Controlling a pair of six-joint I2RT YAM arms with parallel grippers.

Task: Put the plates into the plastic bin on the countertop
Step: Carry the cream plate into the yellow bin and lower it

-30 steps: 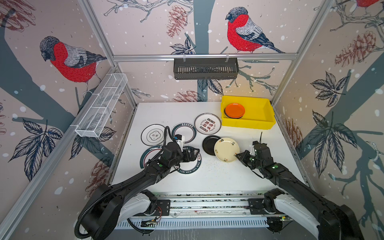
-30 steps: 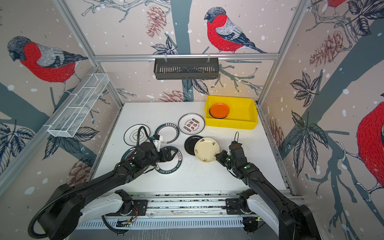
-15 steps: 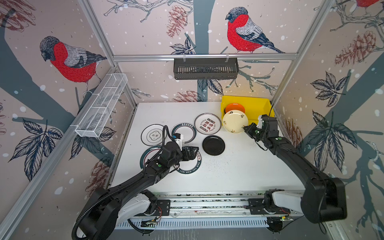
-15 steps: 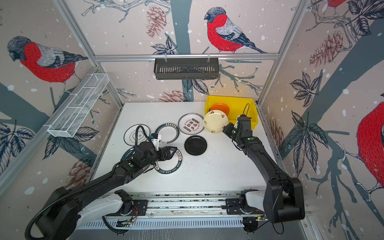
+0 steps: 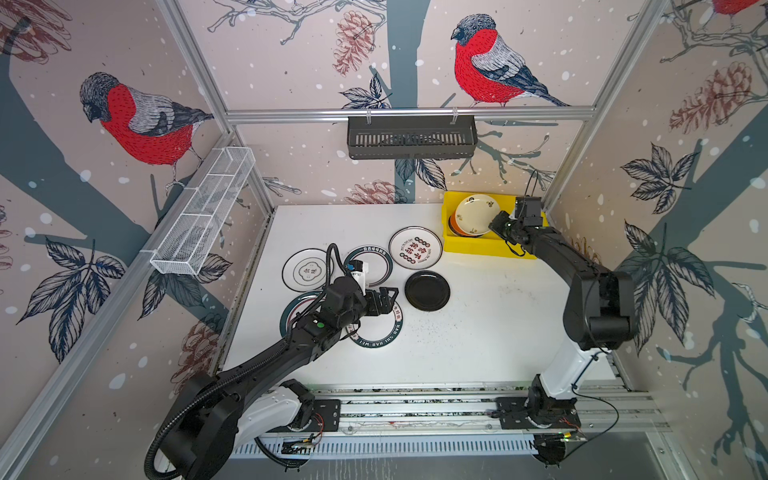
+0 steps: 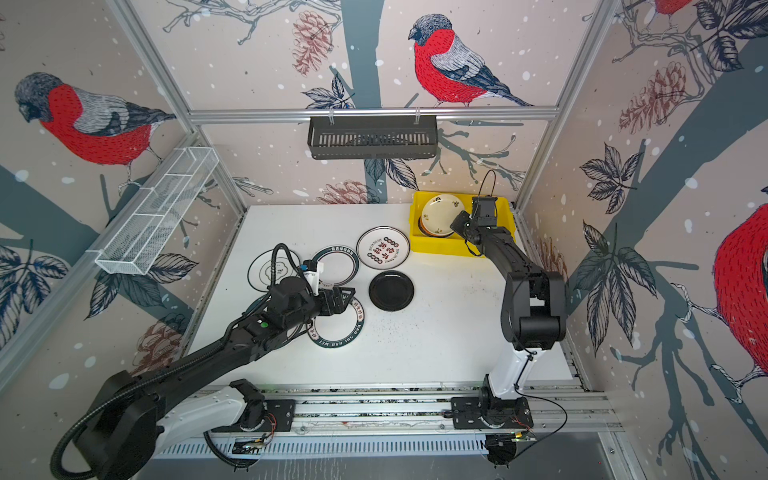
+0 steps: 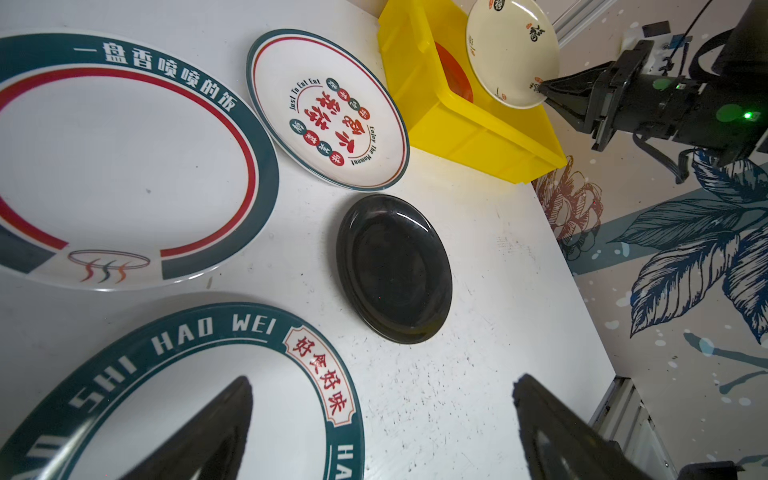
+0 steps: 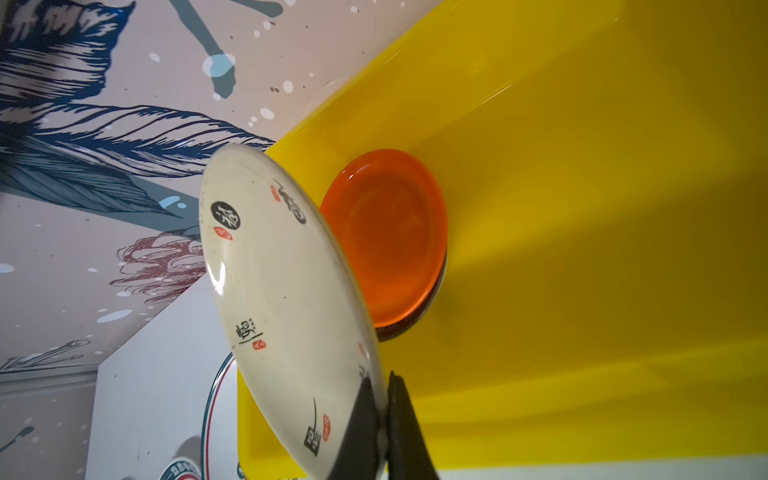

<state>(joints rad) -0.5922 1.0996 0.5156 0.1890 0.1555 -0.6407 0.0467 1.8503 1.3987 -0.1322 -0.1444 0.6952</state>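
**Cream plate swung from table to bin**

Since a second ago the right gripper has carried the cream plate off the countertop and over the yellow bin. Both top views show the plate tilted above the orange plate lying inside. The left gripper hangs over a green-rimmed plate, beside the black plate.

From the left wrist, its fingers stand wide apart with nothing between them.

From the right wrist, the jaws are pressed onto the cream plate's rim. Whether its far edge touches the orange plate is hard to tell. Lowering and letting go looks next, and several plates wait on the table.
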